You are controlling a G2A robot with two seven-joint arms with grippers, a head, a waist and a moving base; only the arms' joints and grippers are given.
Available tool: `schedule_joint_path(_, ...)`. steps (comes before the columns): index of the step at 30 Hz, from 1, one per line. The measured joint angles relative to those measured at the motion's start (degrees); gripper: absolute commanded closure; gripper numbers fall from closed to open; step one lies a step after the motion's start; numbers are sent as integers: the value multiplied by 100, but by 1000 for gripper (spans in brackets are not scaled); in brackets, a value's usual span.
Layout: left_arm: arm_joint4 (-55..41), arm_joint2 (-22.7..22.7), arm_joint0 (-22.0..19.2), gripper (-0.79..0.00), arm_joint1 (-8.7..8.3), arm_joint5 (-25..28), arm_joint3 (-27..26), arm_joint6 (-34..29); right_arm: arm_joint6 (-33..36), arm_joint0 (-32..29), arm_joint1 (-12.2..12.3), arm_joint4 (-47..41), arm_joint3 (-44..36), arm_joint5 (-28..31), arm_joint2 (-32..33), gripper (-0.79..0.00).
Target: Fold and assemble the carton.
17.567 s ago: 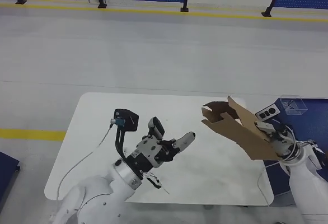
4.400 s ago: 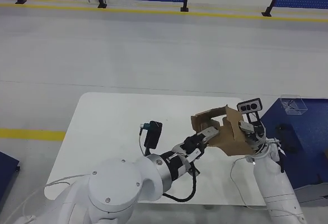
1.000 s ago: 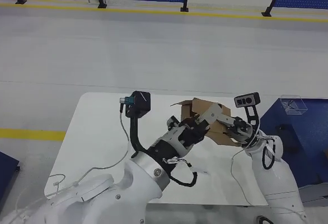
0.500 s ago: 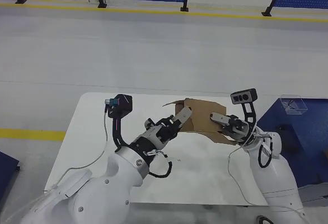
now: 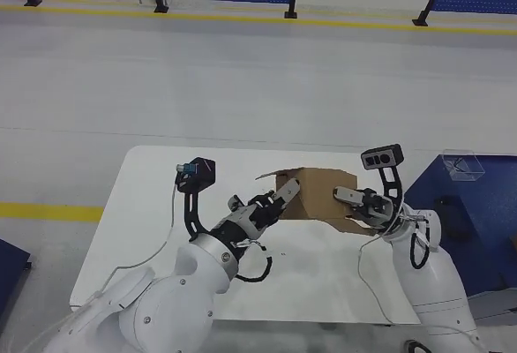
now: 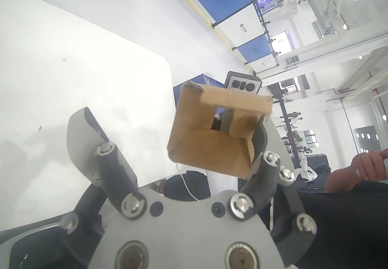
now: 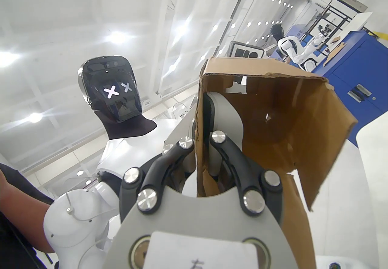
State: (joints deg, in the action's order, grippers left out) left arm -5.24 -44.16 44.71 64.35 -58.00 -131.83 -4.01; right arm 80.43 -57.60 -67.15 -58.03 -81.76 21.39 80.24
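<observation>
Carton (image 5: 316,185) wall edge clamped in right gripper (image 5: 345,195).

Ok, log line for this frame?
carton: partly boxed, over table | right tool: shut on carton wall | left tool: open, one finger by carton's end
</observation>
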Motion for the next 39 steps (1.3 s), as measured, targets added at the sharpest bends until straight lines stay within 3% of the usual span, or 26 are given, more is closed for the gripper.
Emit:
schedule_joint_path(8, -29, 165, 200, -785, 122, 0, -179, 187, 241, -81, 7, -124, -10, -62, 62, 0)
schedule_joint_path(21, 118, 478, 10, -785, 402, 0, -23, 389, 384, -79, -7, -395, 90, -227, 98, 0)
schedule_joint_path(28, 79, 120, 162, -785, 478, 0, -288, 547, 221, 129, -44, -999, 645, -838, 89, 0)
schedule_joint_path(33, -71, -380, -27, -785, 582, 0, -281, 750, 262, 294, -76, -1376, 1052, -1539, -35, 0)
schedule_joint_path(39, 358, -827, 202, -785, 491, 0, -264, 585, 458, 386, -69, -1197, 1253, -2005, -124, 0)
